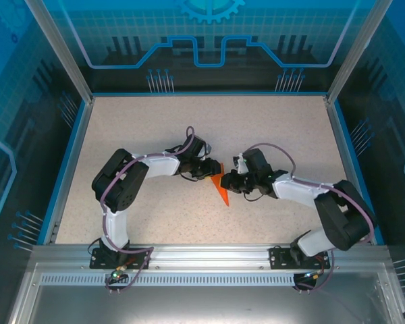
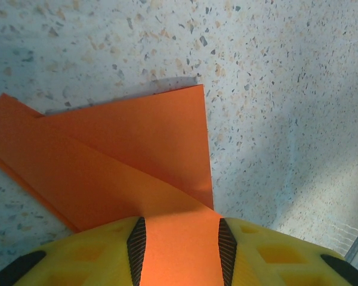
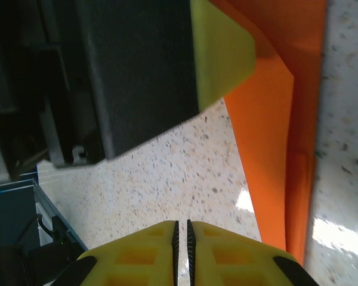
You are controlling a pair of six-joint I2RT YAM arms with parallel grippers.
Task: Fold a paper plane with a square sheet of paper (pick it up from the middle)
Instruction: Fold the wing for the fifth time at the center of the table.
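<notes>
Orange paper [image 2: 137, 161] fills the gap between the pads of the left end effector [image 2: 179, 231], whose jaws stand partly apart. I judge it released and bearing down astride a folded layer rather than pinching it, though the contact itself is hidden. Outward from those pads the paper spreads as two overlapping layers with a slanting crease between them, lying on the speckled surface [image 2: 286, 89]. The right end effector [image 3: 181, 229] is clenched on nothing, low over the surface just beside the paper's long edge. The left arm's yellow finger [image 3: 221, 53] sits over the paper's far part. From above, the orange paper [image 1: 222, 191] is a narrow wedge between the two end effectors, its tip toward the near edge of the surface. This looks like a mid-fold step: one flap is laid over and needs setting. The next move likely calls for the closed right tips to run along the crease while the left pins the paper. It should go gently, since the thin sheet may slide or buckle.
</notes>
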